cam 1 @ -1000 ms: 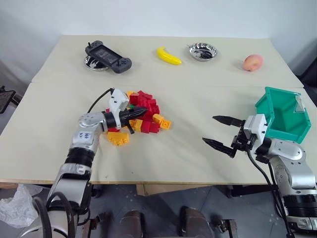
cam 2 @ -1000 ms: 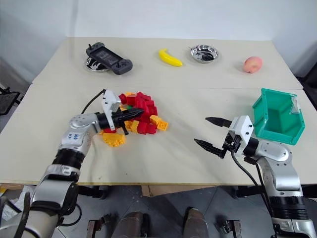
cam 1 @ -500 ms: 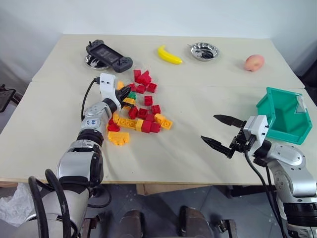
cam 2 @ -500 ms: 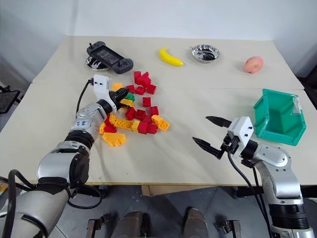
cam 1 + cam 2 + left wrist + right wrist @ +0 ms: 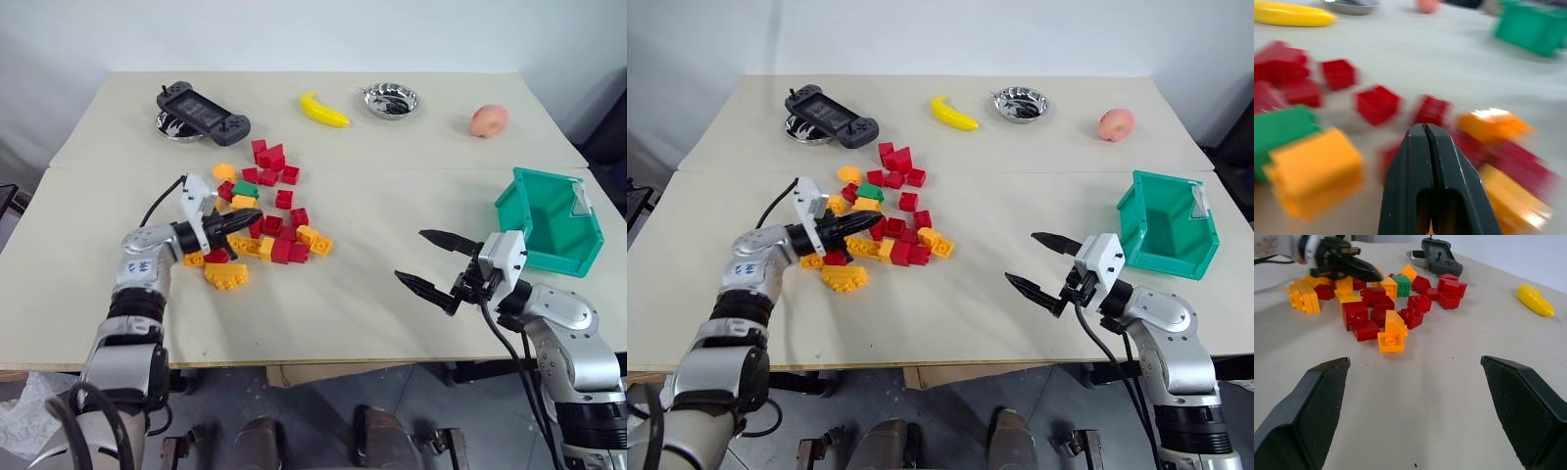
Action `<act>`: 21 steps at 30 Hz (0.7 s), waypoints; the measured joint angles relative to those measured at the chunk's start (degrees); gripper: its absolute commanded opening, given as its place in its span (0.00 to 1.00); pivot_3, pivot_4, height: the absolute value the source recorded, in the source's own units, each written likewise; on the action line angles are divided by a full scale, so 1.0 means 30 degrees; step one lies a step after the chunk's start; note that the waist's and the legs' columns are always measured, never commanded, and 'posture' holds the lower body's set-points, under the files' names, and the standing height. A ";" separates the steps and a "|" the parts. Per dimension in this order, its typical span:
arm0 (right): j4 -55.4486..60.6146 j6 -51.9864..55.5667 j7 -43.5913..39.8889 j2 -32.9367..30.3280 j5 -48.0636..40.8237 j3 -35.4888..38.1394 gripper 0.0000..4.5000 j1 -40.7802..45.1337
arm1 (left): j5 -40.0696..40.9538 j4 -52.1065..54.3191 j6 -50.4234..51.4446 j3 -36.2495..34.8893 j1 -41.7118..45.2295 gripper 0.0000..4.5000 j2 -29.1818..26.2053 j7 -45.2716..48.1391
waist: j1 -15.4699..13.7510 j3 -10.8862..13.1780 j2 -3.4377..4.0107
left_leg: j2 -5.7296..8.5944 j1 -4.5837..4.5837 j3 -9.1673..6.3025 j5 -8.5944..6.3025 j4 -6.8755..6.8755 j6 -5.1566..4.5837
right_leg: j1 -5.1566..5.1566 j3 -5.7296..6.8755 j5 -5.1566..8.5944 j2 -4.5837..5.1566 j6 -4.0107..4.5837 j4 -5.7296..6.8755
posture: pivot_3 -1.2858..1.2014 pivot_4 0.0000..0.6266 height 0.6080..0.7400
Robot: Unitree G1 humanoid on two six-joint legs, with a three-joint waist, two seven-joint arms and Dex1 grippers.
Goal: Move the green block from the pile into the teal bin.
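The pile (image 5: 276, 217) lies spread out as loose red, orange and yellow bricks at the table's middle left. The green block (image 5: 245, 188) rests on the table just behind a yellow brick at the pile's far left side, also seen as the green block (image 5: 1401, 284). My left gripper (image 5: 255, 214) is shut and empty. It lies level among the bricks, its tip just nearer than the green block (image 5: 1281, 129). My right gripper (image 5: 411, 256) hovers open and empty over bare table. The teal bin (image 5: 549, 220) stands open-topped on the table just behind my right arm.
Along the far side of the table are a black game controller (image 5: 202, 111) lying on a steel dish, a banana (image 5: 322, 110), a steel bowl (image 5: 390, 100) and a peach (image 5: 488, 120). Bare table stretches between the pile and the teal bin.
My left gripper swept through the heap and drew back to the left. The bricks are now scattered flat and the green block is uncovered. The right arm stayed put.
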State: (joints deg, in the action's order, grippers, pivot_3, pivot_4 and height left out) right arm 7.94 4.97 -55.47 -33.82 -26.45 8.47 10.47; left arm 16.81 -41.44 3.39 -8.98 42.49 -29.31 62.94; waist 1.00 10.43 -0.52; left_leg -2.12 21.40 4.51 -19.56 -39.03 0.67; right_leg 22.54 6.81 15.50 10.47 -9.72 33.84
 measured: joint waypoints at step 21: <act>-0.1281 -0.0695 -0.0566 0.0874 0.0209 -0.1066 1.00 0.1092 | 0.3187 0.8572 0.2885 -0.6476 -0.8817 0.99 -0.2831 -0.5866 | -0.0491 0.0003 -0.0018 | -0.0008 -0.0001 -0.0025 -0.0003 -0.0024 0.0004 | -0.0009 0.0010 0.0000 0.0013 0.0008 0.0027 | 0.52 0.24 1.00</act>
State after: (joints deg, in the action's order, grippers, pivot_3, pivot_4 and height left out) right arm 4.10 2.89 -57.17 -31.20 -25.82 5.27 13.75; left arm 26.38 -15.73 12.05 -28.41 16.04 -37.80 45.34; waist -0.47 10.44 -0.57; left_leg -2.15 21.40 4.44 -19.57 -39.11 0.69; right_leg 22.51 6.84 15.50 10.51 -9.70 33.92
